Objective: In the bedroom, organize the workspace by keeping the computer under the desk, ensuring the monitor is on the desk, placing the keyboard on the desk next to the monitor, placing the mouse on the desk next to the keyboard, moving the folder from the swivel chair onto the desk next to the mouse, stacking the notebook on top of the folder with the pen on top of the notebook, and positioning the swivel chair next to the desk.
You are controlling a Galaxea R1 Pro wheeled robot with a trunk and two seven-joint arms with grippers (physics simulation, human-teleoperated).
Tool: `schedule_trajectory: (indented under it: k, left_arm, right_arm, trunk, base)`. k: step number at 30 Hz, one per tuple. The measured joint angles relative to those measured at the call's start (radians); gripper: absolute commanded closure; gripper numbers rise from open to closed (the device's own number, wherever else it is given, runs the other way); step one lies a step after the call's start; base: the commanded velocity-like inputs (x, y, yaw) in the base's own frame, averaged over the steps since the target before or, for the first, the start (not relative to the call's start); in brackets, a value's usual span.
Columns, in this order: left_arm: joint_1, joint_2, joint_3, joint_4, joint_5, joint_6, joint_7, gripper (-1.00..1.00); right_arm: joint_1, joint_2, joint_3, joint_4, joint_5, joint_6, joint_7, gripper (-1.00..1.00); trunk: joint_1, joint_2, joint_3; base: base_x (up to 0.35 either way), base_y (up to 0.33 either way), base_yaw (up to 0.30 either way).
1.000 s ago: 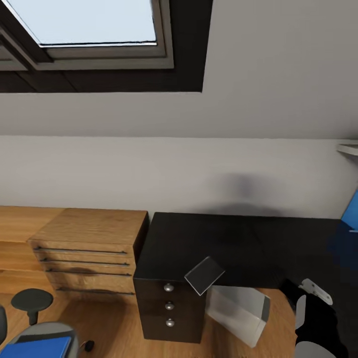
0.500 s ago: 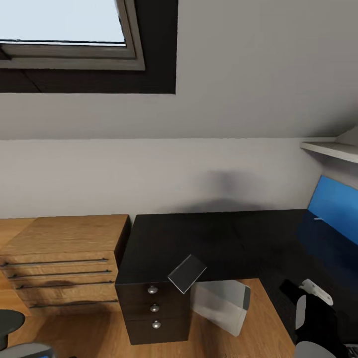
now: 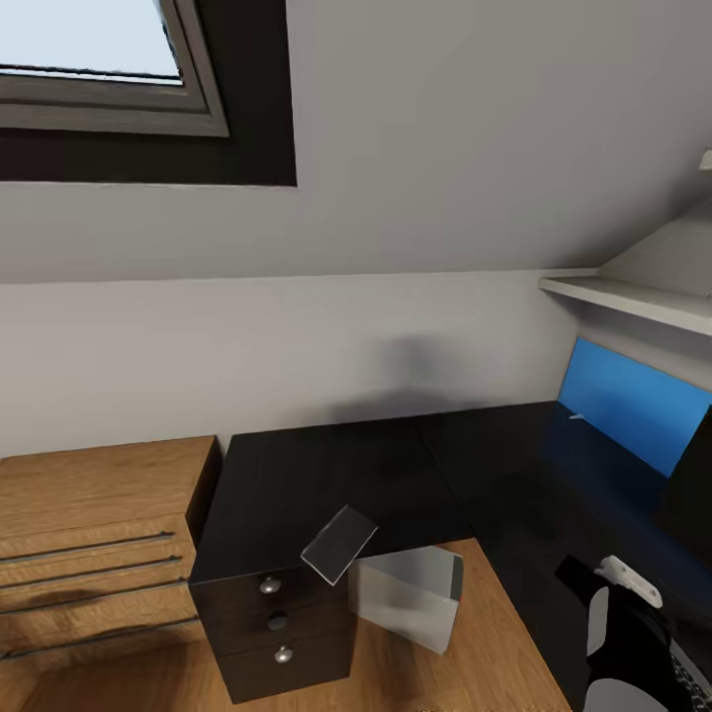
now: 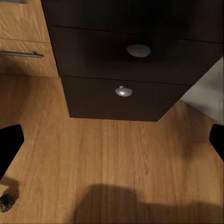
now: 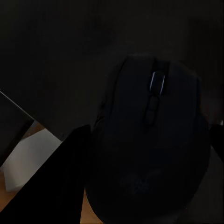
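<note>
while held by the right gripper's fingers, the mouse hovers over the desk.

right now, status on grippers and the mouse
Right gripper shut on the mouse, over the black desk. Left gripper open, empty, low over the floor by the drawers. Computer under the desk. Nothing blocking.

Most of the counter top I see is bare and black, open to a reach from above. At its front edge a notebook juts out tilted, just above the drawers. Under the counter the computer fills the gap beside the drawers. On the right a shelf and blue panel close off the wall side. Floor before the drawers lies free.
</note>
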Motion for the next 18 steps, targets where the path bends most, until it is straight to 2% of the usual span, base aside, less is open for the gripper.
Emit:
schedule_trajectory:
  k: [13,18]
  left_arm:
    - [0.0,-0.001,-0.001,0.001,0.002,0.0,-0.001,-1.0]
    - [0.001,-0.001,0.0,0.0,0.002,0.002,-0.001,-1.0]
  right_arm:
    - [0.0,0.001,0.001,0.002,-0.002,-0.001,0.001,1.0]
    - [0.0,0.001,0.002,0.004,-0.003,0.0,0.005,1.0]
  trunk:
    - [0.0,0.0,0.0]
    - [0.0,0.0,0.0]
  base:
    - [0.0,0.0,-0.26]
    - [0.0,0.0,-0.123]
